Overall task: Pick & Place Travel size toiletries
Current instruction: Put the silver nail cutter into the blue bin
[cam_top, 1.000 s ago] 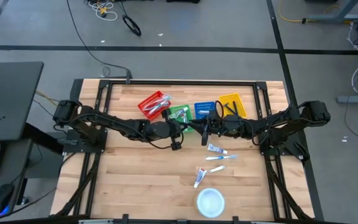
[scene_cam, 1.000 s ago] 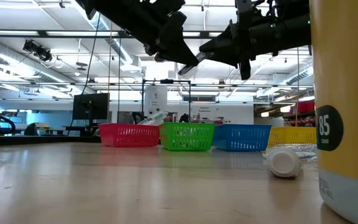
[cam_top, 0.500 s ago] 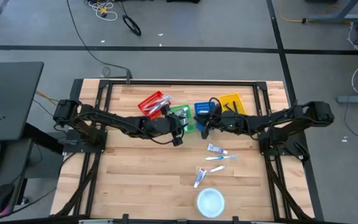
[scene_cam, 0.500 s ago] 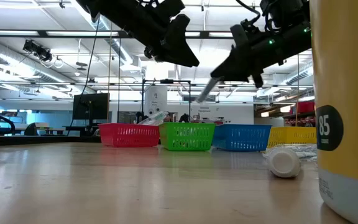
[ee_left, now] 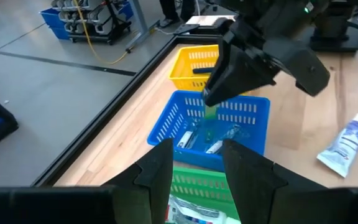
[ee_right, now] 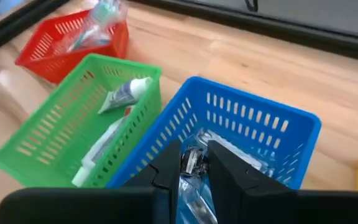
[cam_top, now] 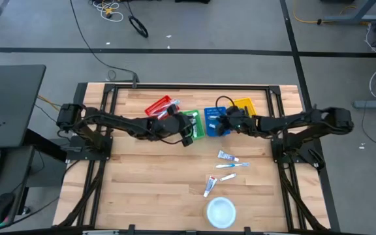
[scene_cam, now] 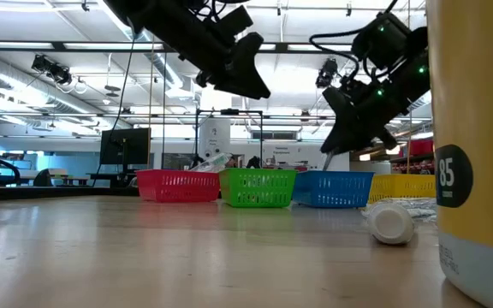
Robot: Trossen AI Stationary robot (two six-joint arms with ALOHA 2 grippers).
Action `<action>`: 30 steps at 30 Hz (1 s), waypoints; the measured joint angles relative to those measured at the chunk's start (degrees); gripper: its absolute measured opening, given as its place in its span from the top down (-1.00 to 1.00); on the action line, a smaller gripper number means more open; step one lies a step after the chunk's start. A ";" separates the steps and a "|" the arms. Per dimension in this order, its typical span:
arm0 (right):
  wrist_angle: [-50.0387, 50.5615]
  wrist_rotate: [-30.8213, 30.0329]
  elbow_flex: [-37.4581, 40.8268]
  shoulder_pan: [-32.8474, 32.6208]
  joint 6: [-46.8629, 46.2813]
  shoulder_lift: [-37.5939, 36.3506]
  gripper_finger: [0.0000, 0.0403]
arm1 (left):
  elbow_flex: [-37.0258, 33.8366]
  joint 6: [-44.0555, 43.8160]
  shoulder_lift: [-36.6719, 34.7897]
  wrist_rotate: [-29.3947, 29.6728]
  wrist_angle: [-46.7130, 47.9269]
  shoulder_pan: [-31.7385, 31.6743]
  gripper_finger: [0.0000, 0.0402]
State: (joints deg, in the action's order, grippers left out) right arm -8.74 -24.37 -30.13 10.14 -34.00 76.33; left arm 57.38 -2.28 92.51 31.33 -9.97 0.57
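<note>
While the right gripper [ee_left: 213, 106] holds a wrapped toothbrush [ee_right: 191, 171] clamped above the blue basket [cam_top: 215, 121], release comes next; the left gripper [ee_left: 194, 163] waits beside it, jaws apart.

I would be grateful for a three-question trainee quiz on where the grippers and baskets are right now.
1. True or false: the left gripper is shut.
2. The right gripper is over which one? A red basket, B blue basket, C table edge.
3. Fill in: the yellow basket stands next to the ___ one.
Key: 1 false; 2 B; 3 blue.
</note>
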 joint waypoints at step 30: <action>-0.54 11.09 -0.02 5.87 14.51 1.94 0.14 | -0.04 4.30 0.07 0.13 3.63 -5.34 0.29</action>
State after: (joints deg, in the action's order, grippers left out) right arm -9.28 -13.27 -30.15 16.01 -19.49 78.27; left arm 57.34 2.02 92.58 31.46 -6.35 -4.77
